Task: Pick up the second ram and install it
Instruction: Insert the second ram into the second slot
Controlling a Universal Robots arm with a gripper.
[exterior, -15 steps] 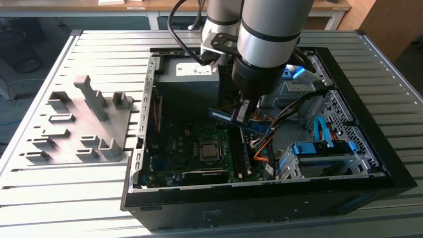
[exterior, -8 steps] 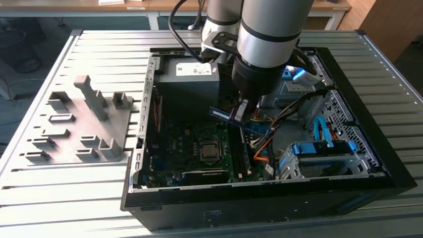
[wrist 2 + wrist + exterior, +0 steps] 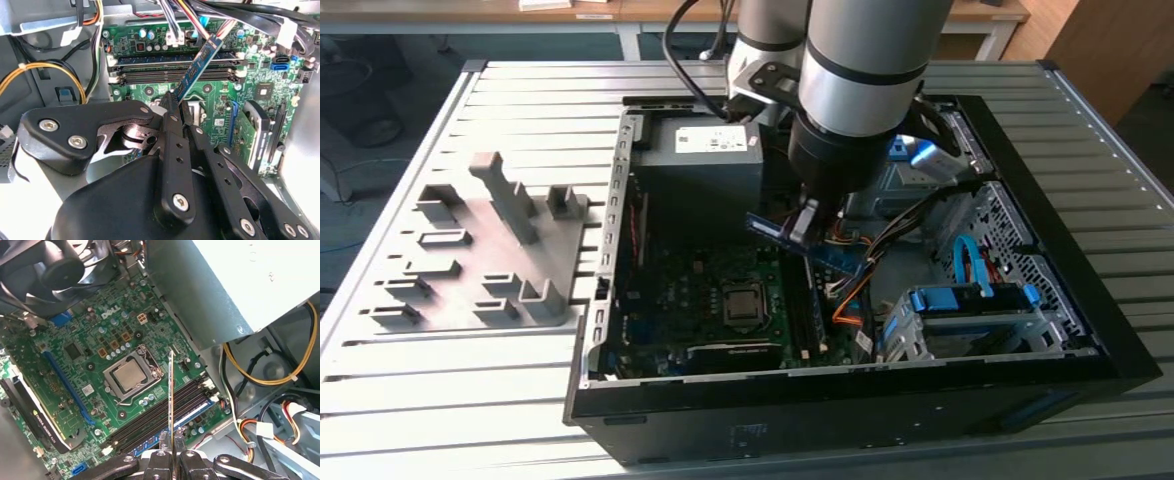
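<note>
Gripping the second ram (image 3: pixel 197 67) by its middle, the gripper (image 3: pixel 171 437) holds it above the motherboard's (image 3: pixel 75 370) memory slots (image 3: pixel 190 402), unseated.

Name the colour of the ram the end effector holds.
Blue second ram, best in the second wrist view.

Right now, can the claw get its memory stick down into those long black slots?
Not yet; the ram is turned across the slots and must be lined up first. The claw holds the ram over the slots, with nothing between them; the cables lie off to one side.
</note>
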